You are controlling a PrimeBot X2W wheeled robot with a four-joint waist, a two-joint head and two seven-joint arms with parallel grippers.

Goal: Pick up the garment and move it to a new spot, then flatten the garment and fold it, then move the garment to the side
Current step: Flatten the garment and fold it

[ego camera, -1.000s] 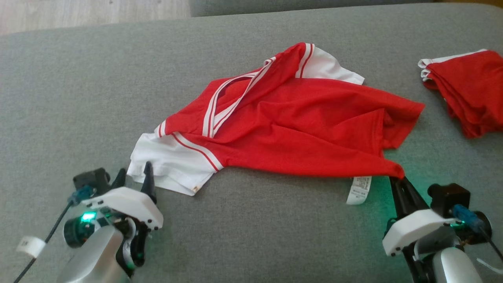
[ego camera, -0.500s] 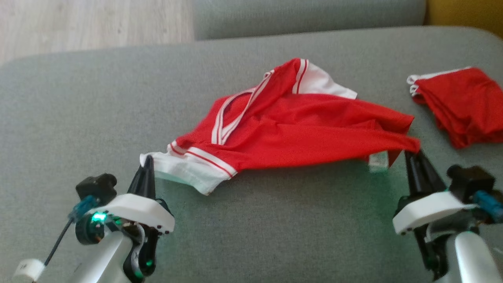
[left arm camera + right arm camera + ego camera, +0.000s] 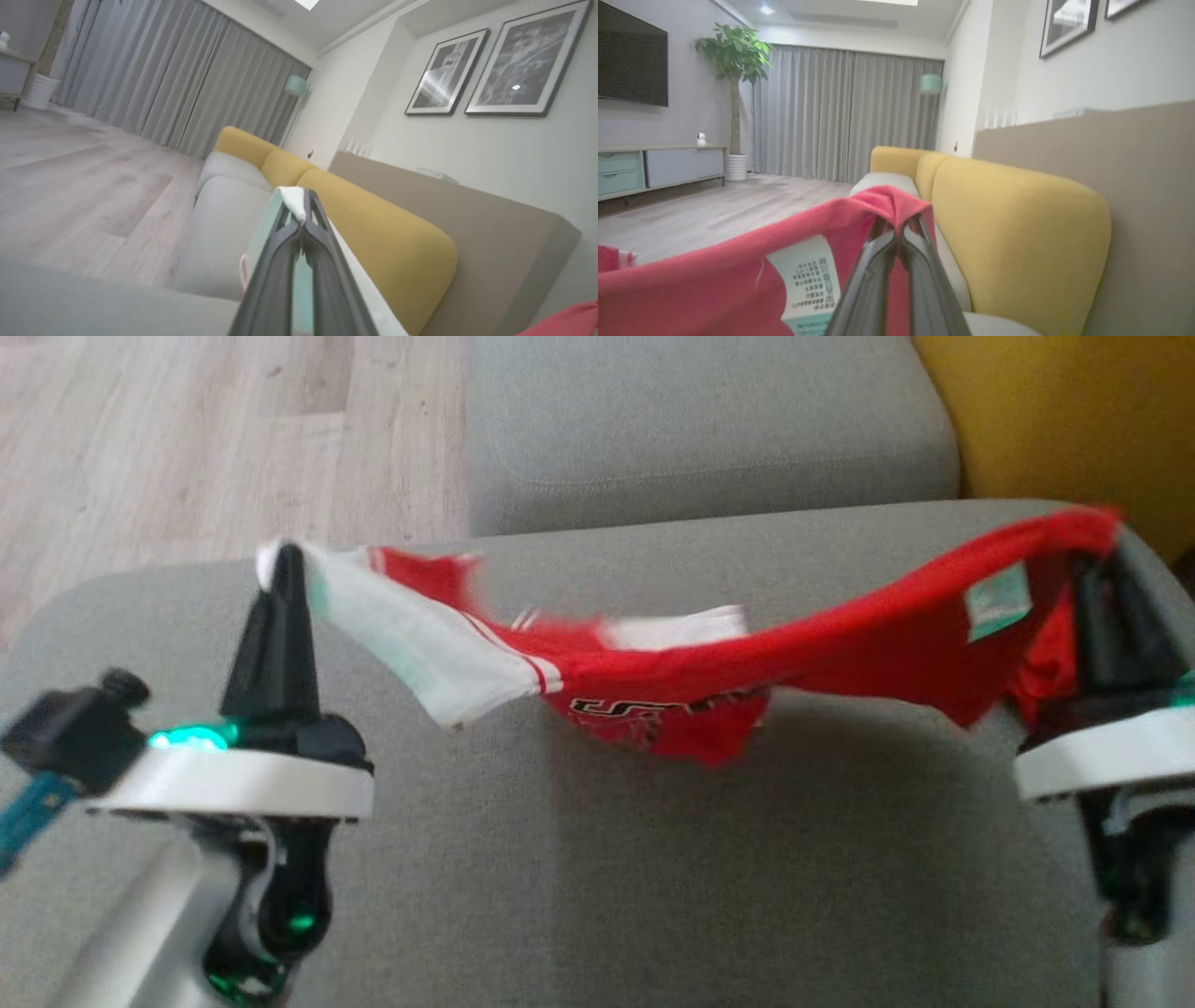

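Observation:
The garment (image 3: 709, 681), a red shirt with white sleeves and white stripes, hangs stretched in the air between my two grippers above the grey sofa seat (image 3: 597, 877). My left gripper (image 3: 285, 560) is shut on its white sleeve, whose edge shows between the fingertips (image 3: 301, 210) in the left wrist view. My right gripper (image 3: 1106, 546) is shut on the red hem near the care label (image 3: 999, 602). The right wrist view shows red cloth (image 3: 738, 280) draped over the closed fingers (image 3: 896, 224), label facing the camera. The shirt's middle sags low, with black lettering showing.
A second grey cushion (image 3: 700, 429) lies beyond the seat. A yellow backrest (image 3: 1055, 420) rises at the far right. Wooden floor (image 3: 187, 439) lies to the far left. The wrist views look along the sofa toward grey curtains (image 3: 840, 116).
My left gripper closed on the white sleeve. Both arms then lifted the shirt off the cushion and spread it. The head camera tilted up, and the folded red stack is now partly hidden behind the raised shirt and right gripper.

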